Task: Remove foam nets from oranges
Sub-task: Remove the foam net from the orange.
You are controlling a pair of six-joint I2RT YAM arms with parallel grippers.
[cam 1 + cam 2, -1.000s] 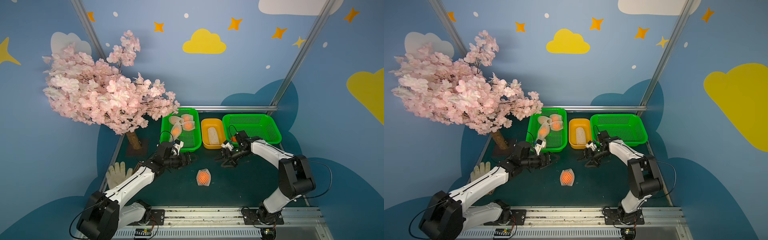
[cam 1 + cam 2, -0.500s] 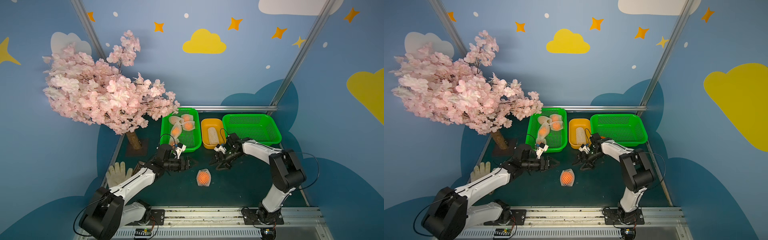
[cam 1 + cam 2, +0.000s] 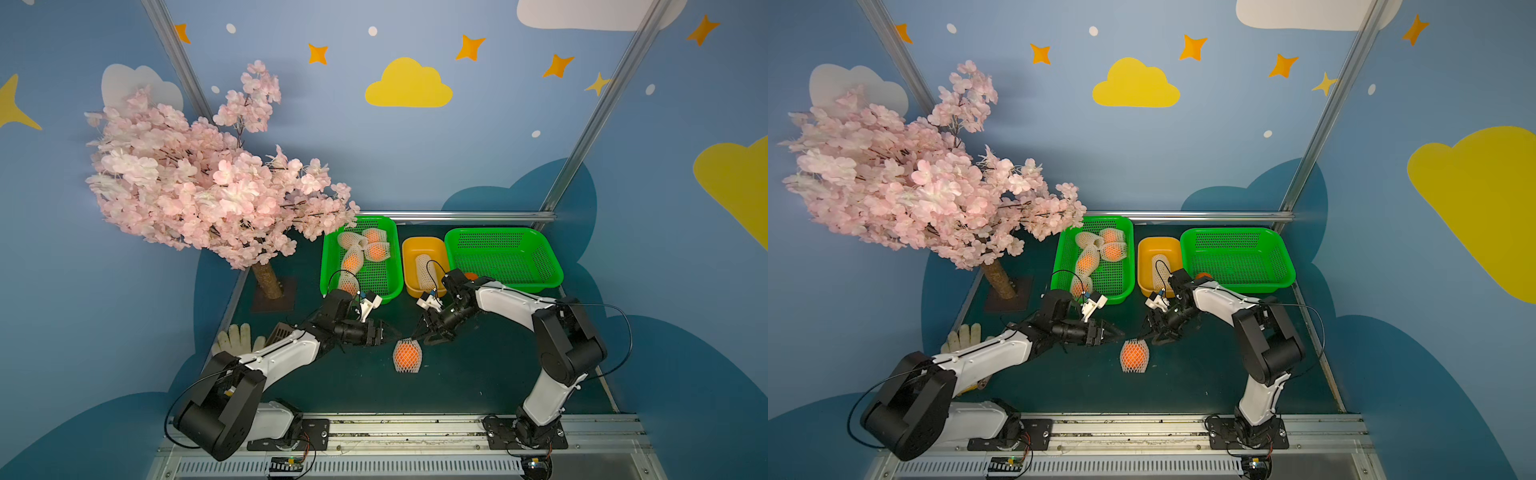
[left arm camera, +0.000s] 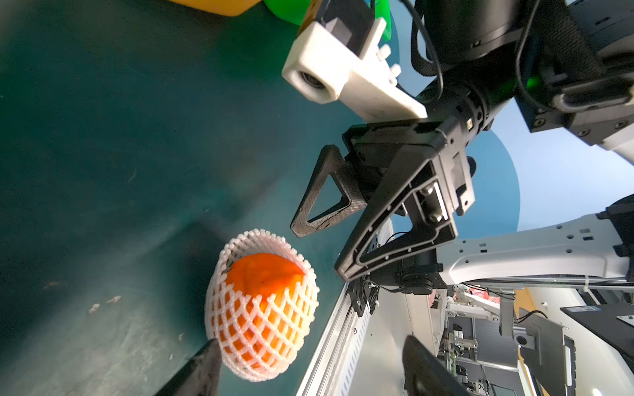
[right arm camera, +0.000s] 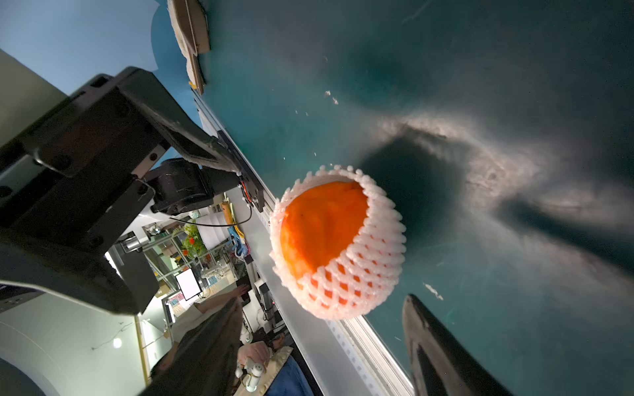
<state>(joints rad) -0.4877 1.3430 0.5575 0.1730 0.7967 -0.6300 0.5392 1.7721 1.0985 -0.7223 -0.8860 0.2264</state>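
Here the orange (image 3: pixel 406 353) stands in its foam net (image 3: pixel 408 367) toward the desk's (image 3: pixel 478 374) six o'clock, open end up, probably for easy stripping. The left gripper (image 3: pixel 395 333) at its ten o'clock and the right gripper (image 3: pixel 420 338) at one o'clock flank it, both open and empty.

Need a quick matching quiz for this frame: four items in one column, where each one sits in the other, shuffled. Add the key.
Things
1. lone netted orange
2. empty foam net
3. white glove
4. cluster of netted oranges

Places
A. in the yellow tub
B. in the left green basket
C. on the open mat, in front of the baskets
D. at the mat edge, near the tree trunk

Pairs: 1-C, 2-A, 3-D, 4-B
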